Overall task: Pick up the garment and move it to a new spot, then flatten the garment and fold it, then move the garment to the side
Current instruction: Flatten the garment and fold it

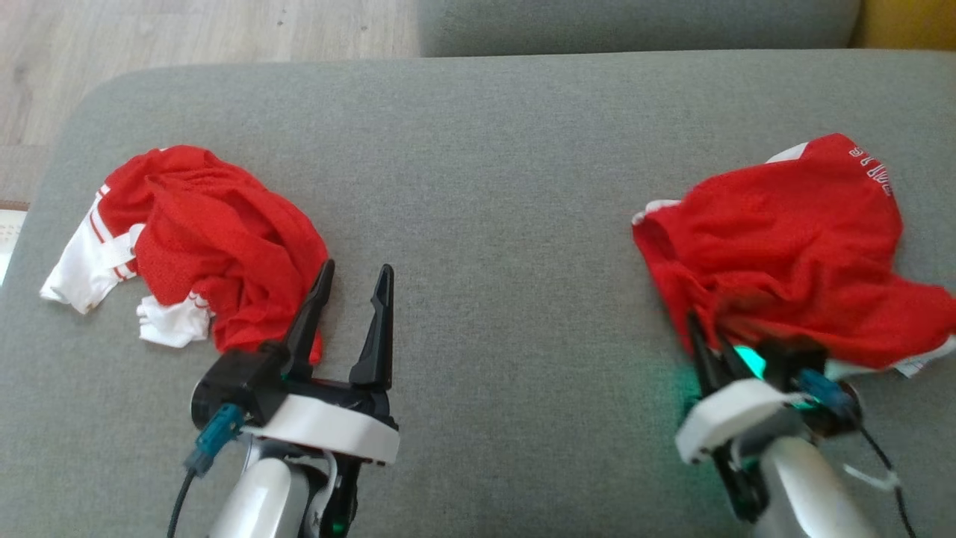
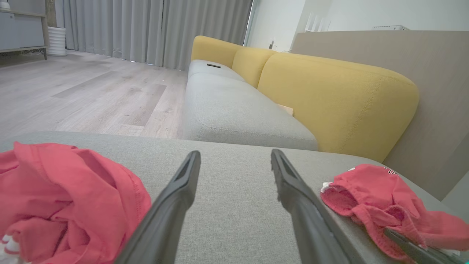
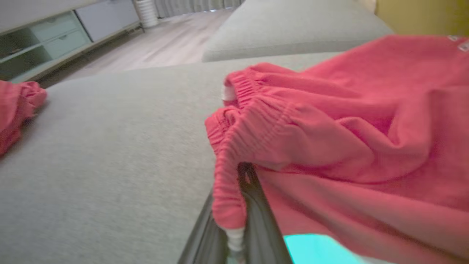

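The garment (image 1: 216, 246), a red jersey with white sleeves and striped seams, is bunched in a heap on the left half of the grey cushion (image 1: 493, 172), and it is judged not yet lifted. The left pincer (image 1: 357, 266) is held raised over the cushion's near side with its fingers spread wide and nothing between them. One finger is set just beside the heap, a stance judged to be readiness to take the cloth. On the cushion's right half a second red garment (image 1: 792, 246) is piled, and the right pincer (image 1: 709, 344) is pressed together on its near edge, so that piece, not the jersey, is gripped. Those fingers are slanted down to the cushion, which is judged to let a thin fold be caught without the pile being crushed. In the head view this grip is largely buried under folds, with a green glow (image 1: 750, 362) beside it. In the right wrist view, though blurred, a gathered elastic hem with a scrap of white trim is seen pinched between the dark fingers. Small white marks at the second garment's far corner are too small to be read. In the left wrist view the surroundings past the cushion's far edge are shown: another grey seat (image 2: 234, 110), a yellow backrest (image 2: 329, 95) and a wooden floor (image 2: 91, 91)
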